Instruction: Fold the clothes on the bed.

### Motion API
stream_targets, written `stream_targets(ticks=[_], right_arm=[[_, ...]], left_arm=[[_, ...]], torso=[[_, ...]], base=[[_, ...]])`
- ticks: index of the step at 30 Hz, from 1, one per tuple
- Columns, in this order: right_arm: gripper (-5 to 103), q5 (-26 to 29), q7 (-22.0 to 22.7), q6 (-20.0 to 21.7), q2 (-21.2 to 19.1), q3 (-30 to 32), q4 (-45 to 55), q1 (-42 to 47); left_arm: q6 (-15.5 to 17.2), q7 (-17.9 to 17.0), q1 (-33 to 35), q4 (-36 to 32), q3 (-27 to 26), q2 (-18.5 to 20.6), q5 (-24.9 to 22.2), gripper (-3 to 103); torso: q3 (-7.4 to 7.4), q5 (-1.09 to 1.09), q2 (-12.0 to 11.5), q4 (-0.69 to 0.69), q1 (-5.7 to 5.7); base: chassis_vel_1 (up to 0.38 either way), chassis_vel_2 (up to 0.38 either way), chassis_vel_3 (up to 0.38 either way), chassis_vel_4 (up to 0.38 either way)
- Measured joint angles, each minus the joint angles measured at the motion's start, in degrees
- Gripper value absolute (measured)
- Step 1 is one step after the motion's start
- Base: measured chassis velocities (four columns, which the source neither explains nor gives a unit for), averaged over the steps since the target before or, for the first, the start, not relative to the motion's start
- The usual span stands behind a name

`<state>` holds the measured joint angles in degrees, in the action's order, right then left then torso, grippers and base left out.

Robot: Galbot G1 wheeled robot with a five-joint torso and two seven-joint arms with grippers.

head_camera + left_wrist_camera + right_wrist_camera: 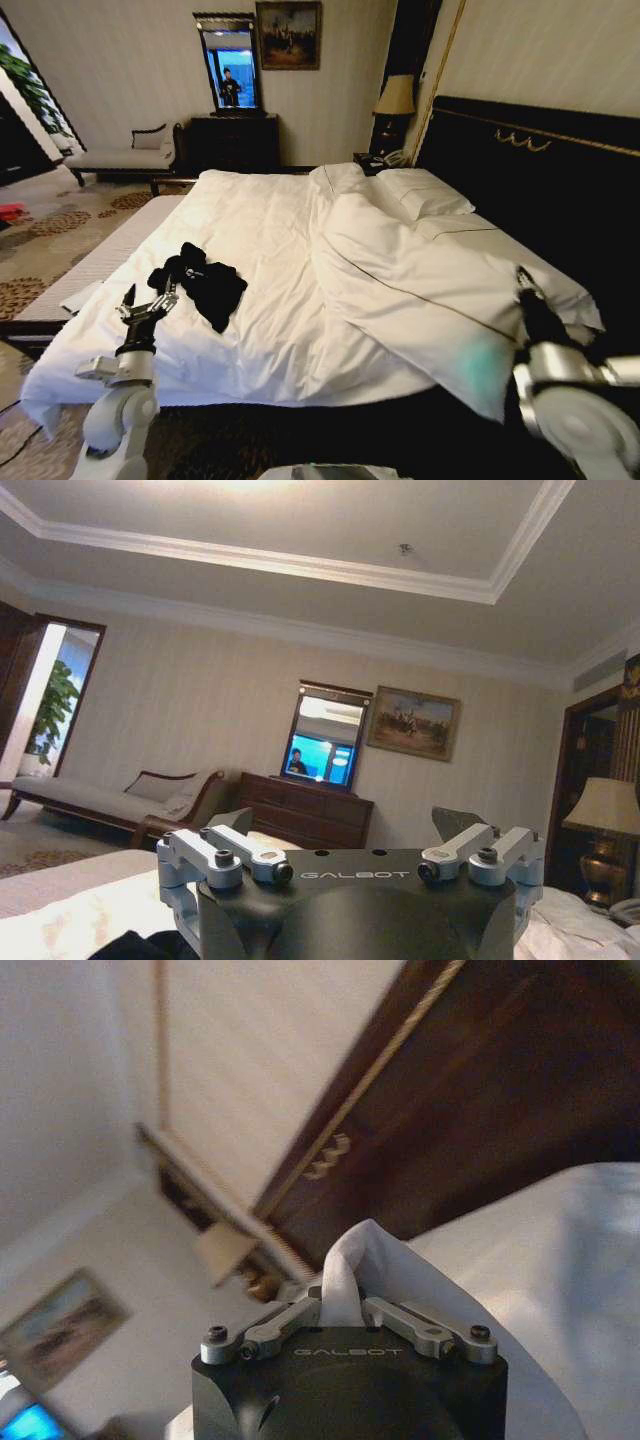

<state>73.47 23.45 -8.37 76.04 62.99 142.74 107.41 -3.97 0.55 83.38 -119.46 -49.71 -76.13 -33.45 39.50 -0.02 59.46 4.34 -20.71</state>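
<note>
Black T-shirt (200, 280) lies crumpled on the near left part of the bed (270, 230), on the white sheet, not yet spread or folded. Left end effector (147, 297) sits at the shirt's near edge, fingers spread, gripping nothing. Right end effector (340, 1312) is over at the bed's right side, pinching a fold of the white duvet (520, 1260).

Judged step: pulling the duvet, before any fold. Next move calls for finishing that pull and letting go of the duvet.

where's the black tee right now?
In the head view the black T-shirt lies crumpled on the bed's white sheet, on the robot's left side near the mattress edge, directly ahead of the left gripper.
</note>
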Motion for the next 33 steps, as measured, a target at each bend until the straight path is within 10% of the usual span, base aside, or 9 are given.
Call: stream_targets(ticks=[12,33], right_arm=[[0,-12.1,9.3,-0.9,15.5,-7.2,1.0,9.3],[0,-20.0,5.9,-8.8,16.2,-10.0,-22.2,11.5]], left_arm=[[-1.5,0.0,-1.5,3.7,-0.3,1.8,-1.6,100],[-0.3,-0.4,-0.9,3.3,-0.2,2.9,-2.1,100]], torso=[[0.01,0.02,0.0,-0.03,-0.01],[0.01,0.03,0.0,0.00,-0.02]], base=[[0.000,0.000,0.000,0.000],[0.000,0.000,0.000,0.000]])
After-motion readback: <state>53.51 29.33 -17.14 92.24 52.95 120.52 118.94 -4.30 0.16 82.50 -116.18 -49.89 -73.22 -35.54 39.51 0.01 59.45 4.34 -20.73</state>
